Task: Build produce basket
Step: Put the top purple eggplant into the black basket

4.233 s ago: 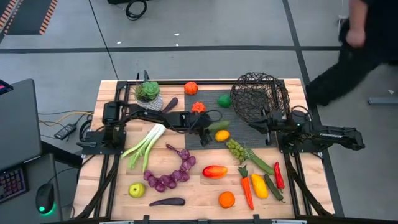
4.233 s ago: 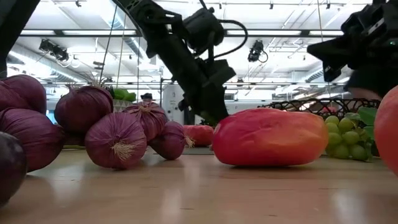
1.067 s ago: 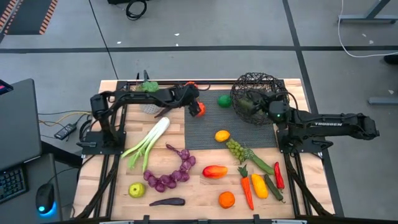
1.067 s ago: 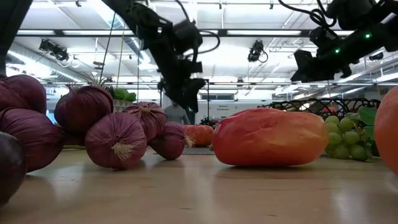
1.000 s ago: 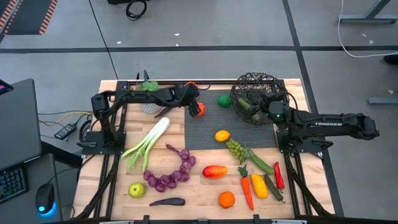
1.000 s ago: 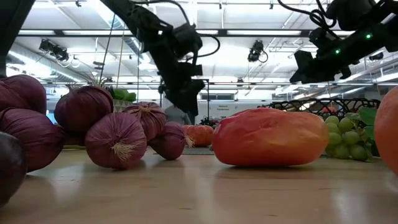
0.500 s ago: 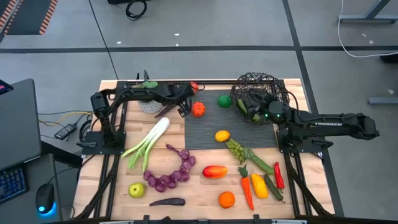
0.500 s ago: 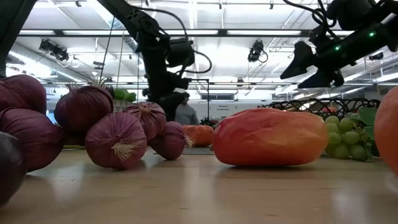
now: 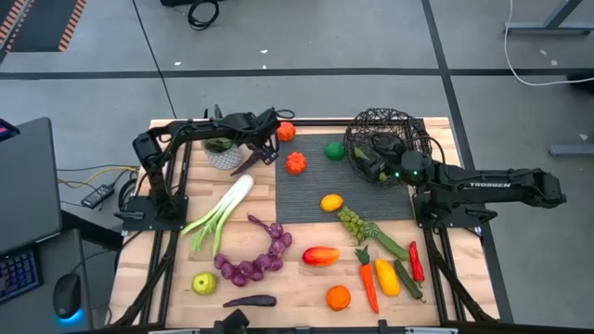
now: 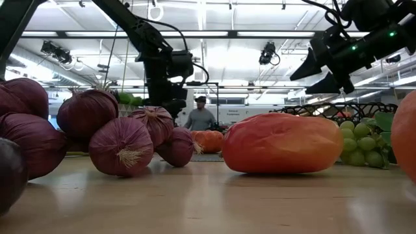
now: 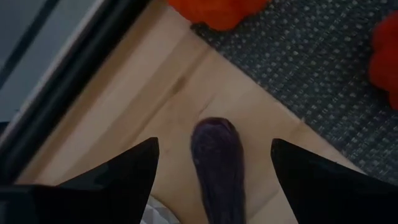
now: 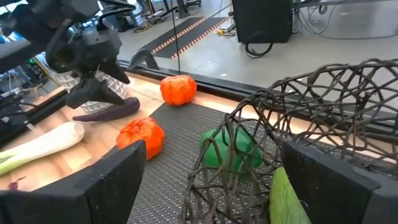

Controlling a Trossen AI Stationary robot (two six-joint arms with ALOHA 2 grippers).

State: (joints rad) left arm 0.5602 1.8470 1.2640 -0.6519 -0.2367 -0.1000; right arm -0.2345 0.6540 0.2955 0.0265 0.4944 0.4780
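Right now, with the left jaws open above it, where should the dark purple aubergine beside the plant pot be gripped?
Grip the dark purple aubergine across its narrow body, just behind the rounded end, coming straight down. It lies flat on the wooden table, already lined up between the open jaws of the left gripper, both flanks clear.

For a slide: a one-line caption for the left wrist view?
Left pincer, open, poised over a purple aubergine on the wooden table.

Grey floor (image 9: pixel 306 37); ceiling strip lights (image 10: pixel 214 34); person (image 10: pixel 200 117) in background.
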